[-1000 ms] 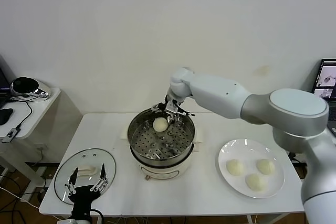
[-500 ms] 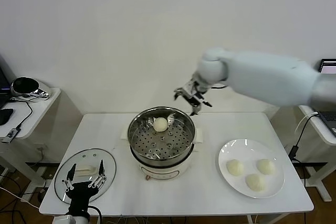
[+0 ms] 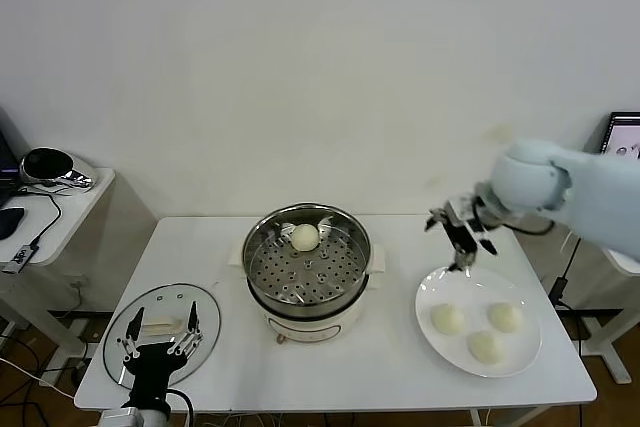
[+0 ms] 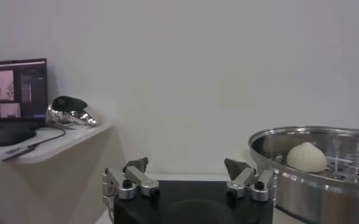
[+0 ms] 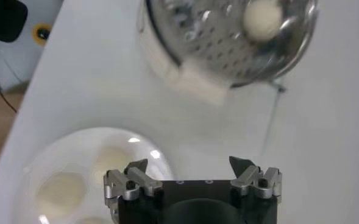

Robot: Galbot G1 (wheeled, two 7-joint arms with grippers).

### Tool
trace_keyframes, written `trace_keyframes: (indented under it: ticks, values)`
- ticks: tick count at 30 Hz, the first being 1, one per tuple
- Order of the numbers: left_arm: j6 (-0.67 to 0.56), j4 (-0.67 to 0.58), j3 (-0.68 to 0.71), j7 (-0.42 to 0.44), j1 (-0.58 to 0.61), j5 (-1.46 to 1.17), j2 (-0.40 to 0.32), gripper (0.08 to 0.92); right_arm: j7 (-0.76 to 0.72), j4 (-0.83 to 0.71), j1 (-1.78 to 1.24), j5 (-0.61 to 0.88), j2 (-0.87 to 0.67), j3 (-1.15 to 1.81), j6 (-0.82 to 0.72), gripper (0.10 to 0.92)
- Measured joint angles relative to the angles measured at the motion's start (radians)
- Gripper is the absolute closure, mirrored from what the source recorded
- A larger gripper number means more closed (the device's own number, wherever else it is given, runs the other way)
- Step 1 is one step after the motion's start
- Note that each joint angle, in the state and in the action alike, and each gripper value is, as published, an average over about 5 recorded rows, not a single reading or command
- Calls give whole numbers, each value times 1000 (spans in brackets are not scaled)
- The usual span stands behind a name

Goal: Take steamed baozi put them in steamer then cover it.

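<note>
Hovering empty and spread above the plate (image 3: 530,362), the right gripper (image 3: 462,230) could probably dent a soft baozi (image 3: 447,319) if clenched off-centre.

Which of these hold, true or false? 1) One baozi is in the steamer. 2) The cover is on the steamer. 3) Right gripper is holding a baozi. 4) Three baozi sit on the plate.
1) One baozi lies in the steamer: true.
2) False: the cover lies on the table, under the open left gripper.
3) False: the right gripper is open and empty, over the plate's far edge.
4) Three baozi on the plate: true.
</note>
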Motion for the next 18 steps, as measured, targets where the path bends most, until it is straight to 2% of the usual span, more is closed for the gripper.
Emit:
trace_keyframes:
  ticks: [8,18]
  values:
    - [1,-1,-4,-2,3,6,-12,177,28,14,-200,-77,-81,116,-35,203]
    - [2,-4,-14,-2,13,9,-21,177,46,-43,-485,-187,-87,312,-41,203]
